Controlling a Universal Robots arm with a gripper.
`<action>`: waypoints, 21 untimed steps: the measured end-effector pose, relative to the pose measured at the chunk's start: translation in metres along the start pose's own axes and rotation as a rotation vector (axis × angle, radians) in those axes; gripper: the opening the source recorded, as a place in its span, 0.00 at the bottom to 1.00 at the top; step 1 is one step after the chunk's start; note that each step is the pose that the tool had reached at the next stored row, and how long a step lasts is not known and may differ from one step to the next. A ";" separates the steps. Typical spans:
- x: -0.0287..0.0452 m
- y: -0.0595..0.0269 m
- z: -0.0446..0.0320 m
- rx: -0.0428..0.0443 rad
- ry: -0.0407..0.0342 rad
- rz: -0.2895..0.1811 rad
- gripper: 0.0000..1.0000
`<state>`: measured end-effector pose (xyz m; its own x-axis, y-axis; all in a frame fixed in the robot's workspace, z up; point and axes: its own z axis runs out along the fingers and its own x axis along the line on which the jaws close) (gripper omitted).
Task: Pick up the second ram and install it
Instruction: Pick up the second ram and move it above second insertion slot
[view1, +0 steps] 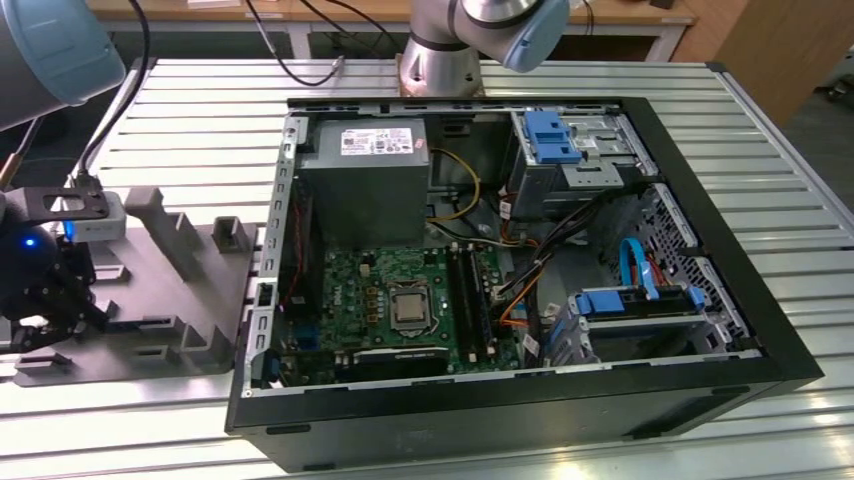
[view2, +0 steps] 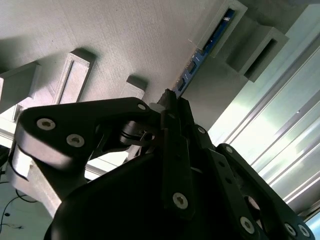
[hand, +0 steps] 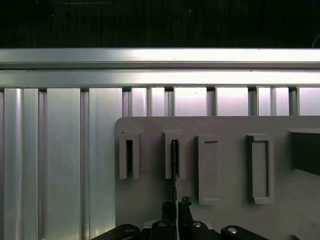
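Slatted metal table (view1: 787, 180) carries an open PC case (view1: 534, 415) mid-frame and a grey fixture (view1: 187, 310) at the exterior view's left. The ram (view2: 204, 50) stands on edge in a fixture slot, with the gripper (hand: 176, 214) apparently pinched on its near end. I judge it light, stiff and fragile (thin board, bare chips), best held by its flat faces near the end. Slot walls hem it in, and cables (view1: 467, 190) crowd the motherboard (view1: 360, 290).

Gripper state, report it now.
Gripper: shut on the second ram, which sits edge-up in a slot of the grey holder.
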<state>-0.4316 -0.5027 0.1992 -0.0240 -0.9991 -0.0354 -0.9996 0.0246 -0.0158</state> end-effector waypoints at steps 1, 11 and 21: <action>0.0000 0.0000 0.0000 0.0000 0.0000 0.000 0.19; 0.0000 0.0000 0.0001 0.0000 0.0000 0.000 0.11; -0.0001 0.0000 -0.0010 0.0001 0.0000 -0.001 0.11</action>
<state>-0.4316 -0.5026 0.2001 -0.0234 -0.9991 -0.0354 -0.9996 0.0240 -0.0159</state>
